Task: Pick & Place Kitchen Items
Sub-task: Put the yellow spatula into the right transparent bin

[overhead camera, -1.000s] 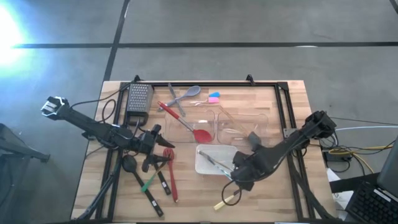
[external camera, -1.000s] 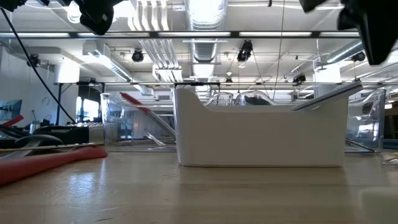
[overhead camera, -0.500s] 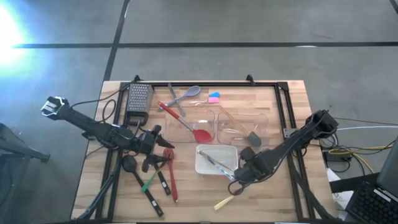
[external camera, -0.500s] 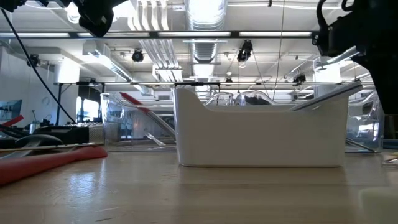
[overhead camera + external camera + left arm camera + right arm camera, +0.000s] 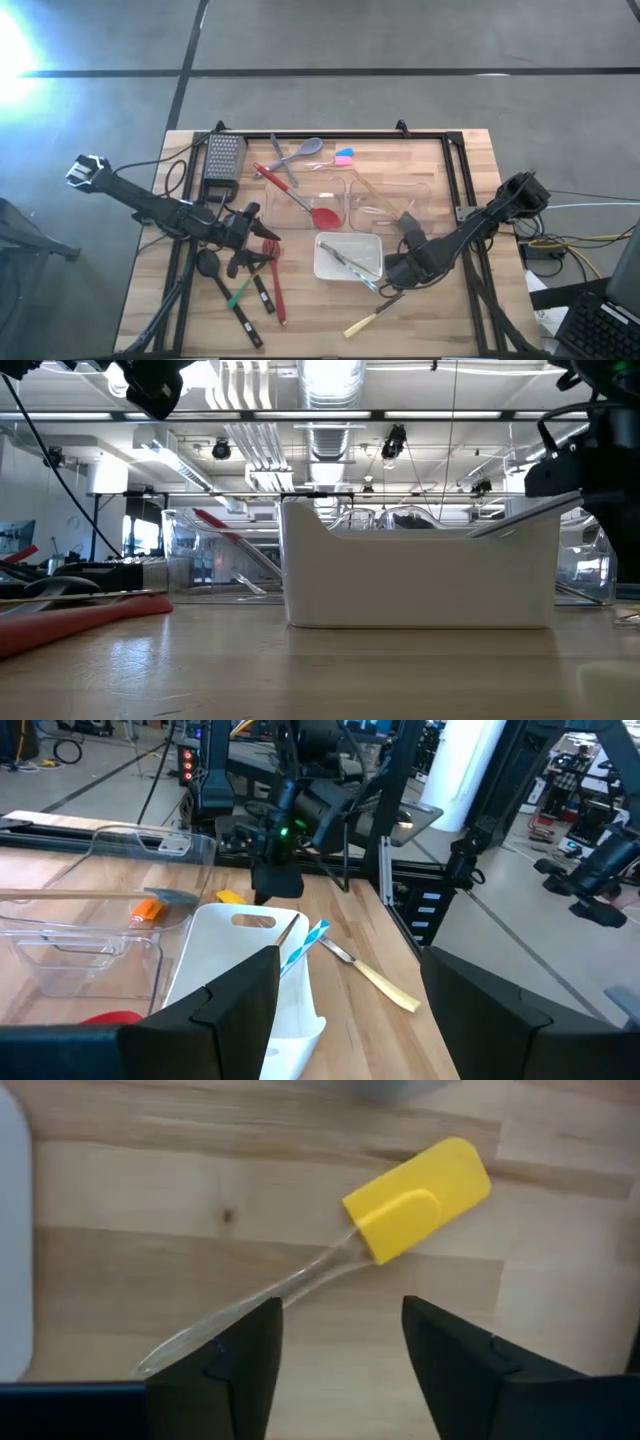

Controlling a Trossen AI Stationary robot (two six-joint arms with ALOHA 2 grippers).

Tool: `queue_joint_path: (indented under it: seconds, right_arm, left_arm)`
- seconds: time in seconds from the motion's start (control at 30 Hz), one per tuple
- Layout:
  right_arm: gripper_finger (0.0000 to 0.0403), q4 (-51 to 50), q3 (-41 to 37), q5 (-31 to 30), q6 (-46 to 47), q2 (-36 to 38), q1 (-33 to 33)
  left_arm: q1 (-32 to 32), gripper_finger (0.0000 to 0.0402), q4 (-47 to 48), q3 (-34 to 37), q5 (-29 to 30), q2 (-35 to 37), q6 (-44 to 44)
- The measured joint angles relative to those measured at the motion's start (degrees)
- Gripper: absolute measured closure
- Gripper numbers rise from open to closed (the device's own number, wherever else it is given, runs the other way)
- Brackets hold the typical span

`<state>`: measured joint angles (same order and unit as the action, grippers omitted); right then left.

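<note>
While open, right hand hangs nr tray edge — yellow spatula beside.

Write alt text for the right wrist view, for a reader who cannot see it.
A yellow spatula with a clear handle lies slantwise on the bare wooden table, untouched. The right pincer stands open above it, its two dark fingers on either side of the handle's line. A white tray's edge shows at one side.
</note>
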<state>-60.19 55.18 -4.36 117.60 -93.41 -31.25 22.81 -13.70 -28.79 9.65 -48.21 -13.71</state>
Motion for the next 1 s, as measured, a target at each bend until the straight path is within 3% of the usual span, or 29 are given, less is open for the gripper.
queue_joint_path:
  seconds: [0.43, 0.73, 1.0]
  right_arm:
    - [0.0141, 3.8, -7.0, -0.2, 8.0, 1.6, 1.1]
    - [0.0155, 7.1, -10.2, -2.4, 9.9, 3.0, 2.9]
    - [0.0171, 8.8, -10.4, 0.8, 8.6, 2.7, 3.0]
  left_arm:
    - [0.0, 0.0151, -0.8, 0.0, 0.0, 0.0, 0.0]
    - [0.0, 0.0151, -0.9, 0.0, 0.0, 0.0, 0.0]
    - [0.0, 0.0151, -0.9, 0.0, -0.4, 0.0, 0.0]
